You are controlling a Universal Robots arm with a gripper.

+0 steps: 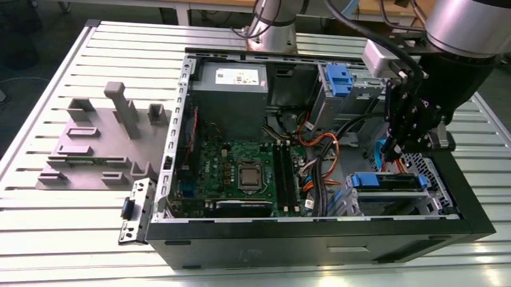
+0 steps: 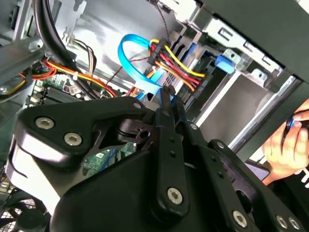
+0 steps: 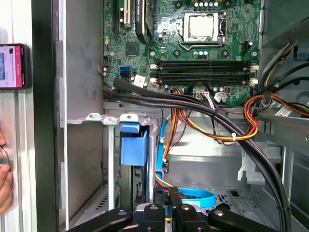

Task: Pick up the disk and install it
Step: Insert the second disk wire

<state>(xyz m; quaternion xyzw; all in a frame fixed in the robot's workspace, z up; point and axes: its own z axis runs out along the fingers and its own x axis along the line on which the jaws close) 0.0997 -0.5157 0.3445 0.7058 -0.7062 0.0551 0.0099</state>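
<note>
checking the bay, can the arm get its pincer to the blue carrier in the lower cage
Probably yes: the pincer hangs close beside the carrier inside the open case, though the blue cable and wires crowd it.

1. Computer case (image 1: 319,245): black outside, bare grey metal inside.
2. Motherboard (image 3: 193,53): green, black memory slots, silver processor cover.
3. Disk (image 1: 389,181): blue carrier; same blue plastic in the bay in the first wrist view.
4. Data cable (image 2: 133,65): light blue loop.
5. Power wires (image 2: 176,63): red, yellow, orange, black.
6. Gripper (image 2: 169,104): matte black, silver screw heads.
7. Table (image 1: 48,239): pale, ribbed in parallel slats.
8. Fixture block (image 1: 100,140): plain grey.
9. Power supply (image 1: 231,89): grey, white label.
</note>
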